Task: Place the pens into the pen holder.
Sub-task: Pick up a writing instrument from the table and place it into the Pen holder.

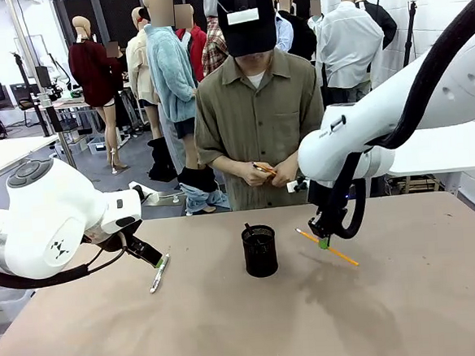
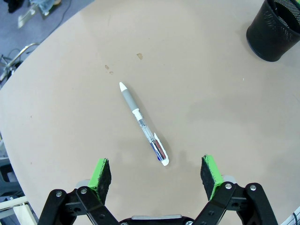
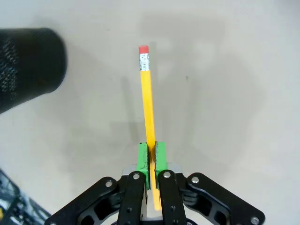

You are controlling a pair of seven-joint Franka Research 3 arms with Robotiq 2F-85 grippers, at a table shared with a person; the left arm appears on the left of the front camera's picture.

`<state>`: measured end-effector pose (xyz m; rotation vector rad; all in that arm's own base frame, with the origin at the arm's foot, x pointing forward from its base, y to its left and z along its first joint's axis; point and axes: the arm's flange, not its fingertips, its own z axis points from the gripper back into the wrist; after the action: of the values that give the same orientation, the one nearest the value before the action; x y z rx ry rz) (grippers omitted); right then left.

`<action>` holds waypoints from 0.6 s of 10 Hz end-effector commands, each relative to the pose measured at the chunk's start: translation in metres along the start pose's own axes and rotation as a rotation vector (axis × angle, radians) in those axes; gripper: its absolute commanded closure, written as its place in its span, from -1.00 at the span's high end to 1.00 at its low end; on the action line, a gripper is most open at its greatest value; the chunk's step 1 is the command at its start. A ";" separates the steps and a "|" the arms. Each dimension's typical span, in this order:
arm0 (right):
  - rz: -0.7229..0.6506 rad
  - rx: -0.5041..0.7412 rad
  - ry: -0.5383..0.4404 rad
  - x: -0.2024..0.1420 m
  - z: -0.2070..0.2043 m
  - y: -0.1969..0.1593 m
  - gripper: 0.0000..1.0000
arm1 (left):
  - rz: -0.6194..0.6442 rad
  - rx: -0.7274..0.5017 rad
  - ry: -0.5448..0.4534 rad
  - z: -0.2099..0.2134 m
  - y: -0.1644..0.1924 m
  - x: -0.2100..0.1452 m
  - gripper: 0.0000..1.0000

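Presently the right tool (image 1: pixel 324 240) is pressed together on a yellow pencil (image 1: pixel 345 257), pinching it near mid-length just right of the holder (image 1: pixel 260 250). The pencil lies at a shallow slant; whether it is clear of the worktop (image 1: pixel 232 333) I cannot tell. The left tool (image 2: pixel 157 173) is spread wide and holds nothing. It hovers over a whitish pen (image 2: pixel 143 124) that lies flat at the left, well apart from the holder. At the far side the person's hands (image 1: pixel 274 172) hold another pencil.

Risks noted:
- The pencil is gripped on a thin, smooth shaft. In my judgement it may swivel or slip between the pads when tipped upright.
- With long ends projecting either side of the pinch, the leading end may strike the rim. The holder looks light and may tip or slide.
- The pen lies oblique to the left pads, so closing may push it aside rather than pinch it.
- Both arms must reach the same holder, so a clash is possible if they approach together.
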<state>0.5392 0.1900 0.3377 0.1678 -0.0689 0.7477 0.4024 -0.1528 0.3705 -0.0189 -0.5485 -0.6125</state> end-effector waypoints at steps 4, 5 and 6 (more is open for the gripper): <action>0.408 0.316 -0.304 -0.034 0.015 -0.011 -1.00 | 0.005 -0.001 -0.002 0.001 0.002 -0.001 1.00; 0.440 0.344 -0.337 -0.033 0.016 -0.012 -1.00 | 0.005 -0.001 -0.002 0.001 0.002 -0.001 1.00; 0.488 0.384 -0.375 -0.035 0.018 -0.013 -1.00 | 0.005 -0.001 -0.002 0.001 0.002 -0.001 1.00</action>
<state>0.5262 0.1684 0.3536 0.5983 -0.3512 1.1676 0.4024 -0.1529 0.3705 -0.0189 -0.5485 -0.6126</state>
